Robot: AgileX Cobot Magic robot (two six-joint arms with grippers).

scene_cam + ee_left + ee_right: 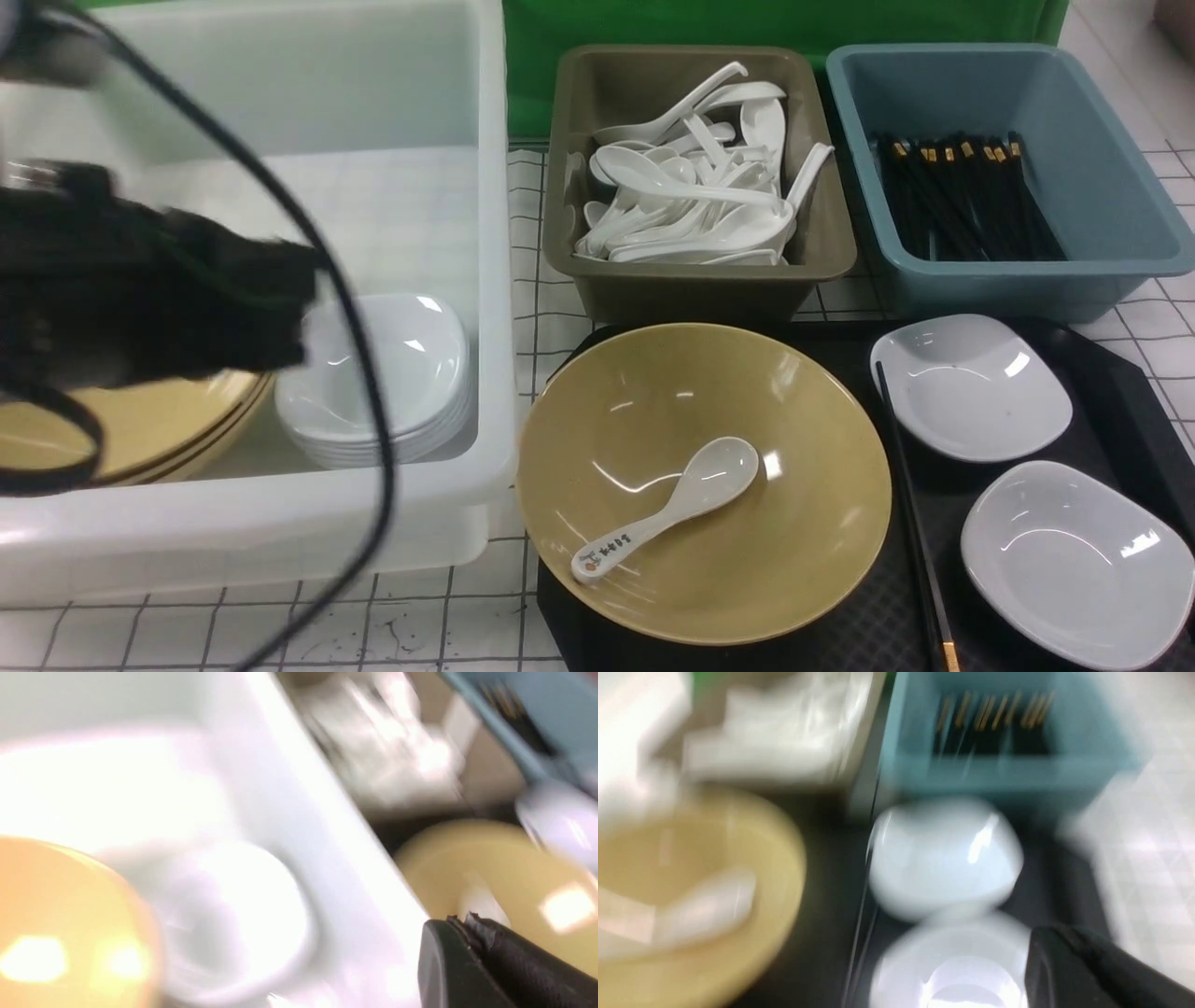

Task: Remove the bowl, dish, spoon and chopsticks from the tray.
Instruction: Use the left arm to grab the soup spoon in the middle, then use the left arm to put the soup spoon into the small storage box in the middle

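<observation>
Bowl (775, 532), wide and yellow, is what I take as my landmark; it sits on the black tray (868, 616), and the spoon (691, 499) lies inside it, handle slanting toward the near left edge. To the right of the bowl, just beside it, are the chopsticks (915, 523), and beyond these, farther right, two white dishes (971, 387) (1078, 565). Behind the bowl stands the olive tub (700, 289) with many spoons; behind it and to the right, the blue tub (1027, 280) with black sticks.

The left gripper (460, 924) has its fingers pressed together, with nothing between them, and the right gripper (1057, 935) is also closed and empty.

I judge that the step in hand is to begin the clearing, and the spoon should go first, before the bowl is lifted, or it may slide. For this, the fingers must spread, come down over the handle, and pinch it gently without scraping the glaze. The thin chopsticks would want a low, level grip on both together.
</observation>
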